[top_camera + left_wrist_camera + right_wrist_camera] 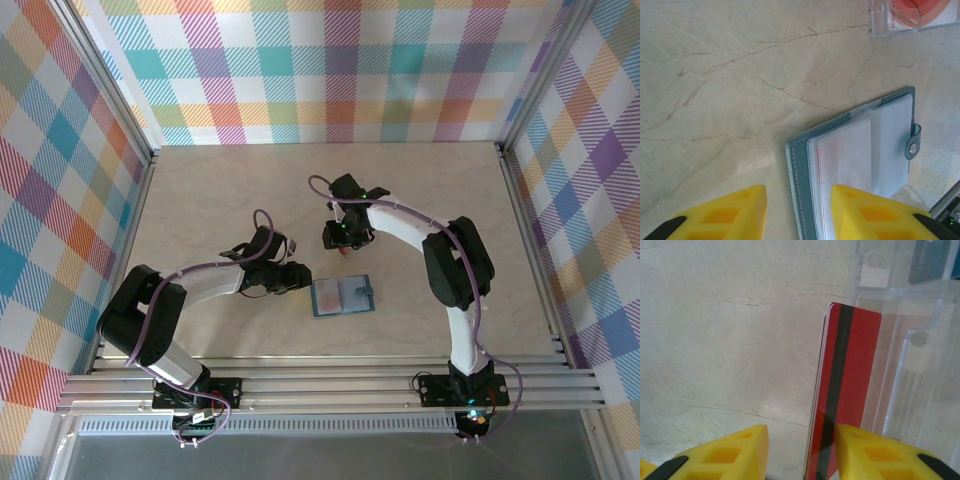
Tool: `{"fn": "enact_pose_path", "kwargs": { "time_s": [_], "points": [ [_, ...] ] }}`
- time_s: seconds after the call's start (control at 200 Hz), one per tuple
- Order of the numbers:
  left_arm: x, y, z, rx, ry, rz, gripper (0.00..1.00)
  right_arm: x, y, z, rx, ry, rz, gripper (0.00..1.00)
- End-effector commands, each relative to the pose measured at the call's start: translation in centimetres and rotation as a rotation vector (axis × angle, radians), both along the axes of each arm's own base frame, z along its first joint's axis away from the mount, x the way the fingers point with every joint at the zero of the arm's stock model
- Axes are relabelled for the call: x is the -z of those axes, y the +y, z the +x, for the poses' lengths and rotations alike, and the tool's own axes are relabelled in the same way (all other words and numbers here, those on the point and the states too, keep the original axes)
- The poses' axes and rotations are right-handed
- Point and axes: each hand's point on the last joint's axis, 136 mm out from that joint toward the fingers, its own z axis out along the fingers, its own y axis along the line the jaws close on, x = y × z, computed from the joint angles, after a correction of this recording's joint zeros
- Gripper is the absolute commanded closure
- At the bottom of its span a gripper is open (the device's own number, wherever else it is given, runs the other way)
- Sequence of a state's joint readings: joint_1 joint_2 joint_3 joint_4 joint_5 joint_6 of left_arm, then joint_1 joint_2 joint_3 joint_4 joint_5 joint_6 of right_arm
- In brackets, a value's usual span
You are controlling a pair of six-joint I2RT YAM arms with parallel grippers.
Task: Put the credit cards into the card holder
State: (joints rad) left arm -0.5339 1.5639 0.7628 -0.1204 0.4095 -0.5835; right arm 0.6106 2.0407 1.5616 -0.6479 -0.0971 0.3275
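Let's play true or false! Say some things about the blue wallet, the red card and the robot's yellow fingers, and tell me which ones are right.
1. The teal wallet lies open. True.
2. The red card has a black stripe down it. True.
3. The wallet's snap tab is buttoned shut. False: it hangs undone at the open wallet's edge.
4. The left end effector is squeezing the wallet. False: its jaws stand apart and grip nothing.
5. A clear plastic case lies right by the red card. True.
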Motion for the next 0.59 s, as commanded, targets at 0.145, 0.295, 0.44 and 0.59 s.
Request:
{"fn": "enact_pose_path", "kwargs": {
  "time_s": [0.145, 0.295, 0.44, 0.59],
  "points": [
    [0.01, 0.21, 0.14, -0.006, -0.002, -0.006, 0.61, -2.05, 0.45, -0.40, -0.010, 0.000, 0.104, 0.65],
    [0.12, 0.20, 0.13, -0.006, 0.001, -0.005, 0.61, -2.26, 0.39, -0.51, -0.007, 0.005, 0.124, 0.68],
    [0.18, 0.17, 0.13, -0.005, 0.003, -0.005, 0.61, -2.31, 0.24, -0.43, -0.004, 0.004, 0.128, 0.70],
    [0.23, 0.19, 0.09, -0.005, 0.004, -0.004, 0.61, -2.34, 0.27, -0.45, -0.004, 0.008, 0.138, 0.76]
  ]
}}
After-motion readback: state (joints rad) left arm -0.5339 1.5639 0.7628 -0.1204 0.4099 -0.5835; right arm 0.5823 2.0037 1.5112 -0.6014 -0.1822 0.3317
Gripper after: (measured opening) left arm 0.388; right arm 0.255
